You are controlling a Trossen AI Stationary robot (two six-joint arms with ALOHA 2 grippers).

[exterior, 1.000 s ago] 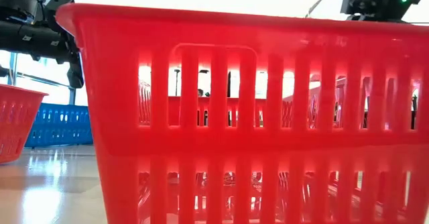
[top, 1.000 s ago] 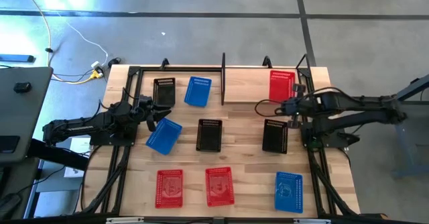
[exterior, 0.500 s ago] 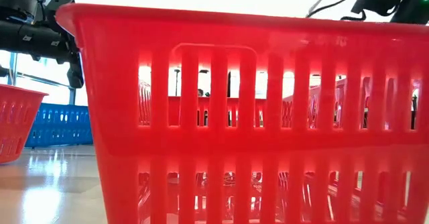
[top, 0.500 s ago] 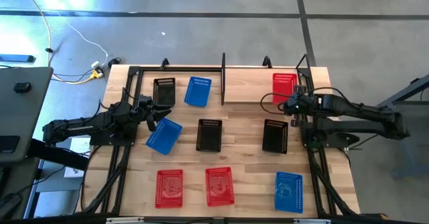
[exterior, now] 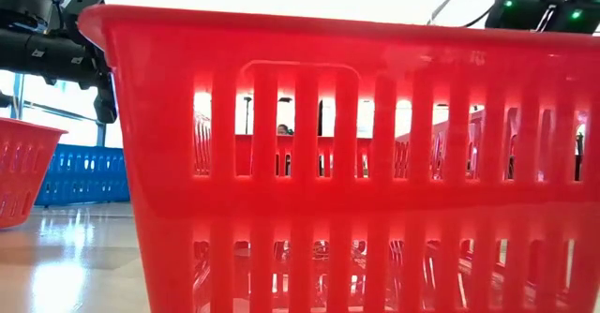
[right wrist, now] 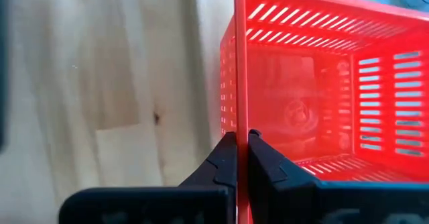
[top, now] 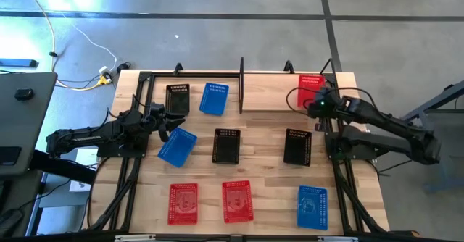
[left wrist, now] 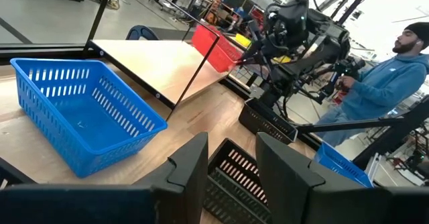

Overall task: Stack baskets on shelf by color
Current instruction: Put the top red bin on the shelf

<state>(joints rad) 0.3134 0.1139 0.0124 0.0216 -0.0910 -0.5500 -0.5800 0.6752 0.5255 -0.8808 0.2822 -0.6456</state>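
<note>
While your right gripper (right wrist: pixel 242 147) pinches its dark fingers together on the thin side wall of a red basket (right wrist: pixel 315 83), note that this rectangular tub of glossy slotted plastic sits at the table's far right corner, one finger inside the wall and one outside. From above, the right gripper (top: pixel 313 106) lies over that basket's (top: pixel 310 82) near edge, its arm stretched forward and inward from the right table edge, elbow low.

Your left gripper (top: pixel 169 124) stands with its fingers apart (left wrist: pixel 194 163), holding nothing. A blue basket (top: pixel 177 146), tilted askew on the pale wood table (top: pixel 264 155), lies just beside and nearer than those fingers; a black basket (top: pixel 177 97) and a second blue one (top: pixel 214 98) sit just beyond them. That arm reaches horizontally inward from the left edge.

The shelf (top: pixel 241 82), a pale wooden board, stands along the right part of the far edge. Remaining perforated baskets lie scattered across the nearer table.
</note>
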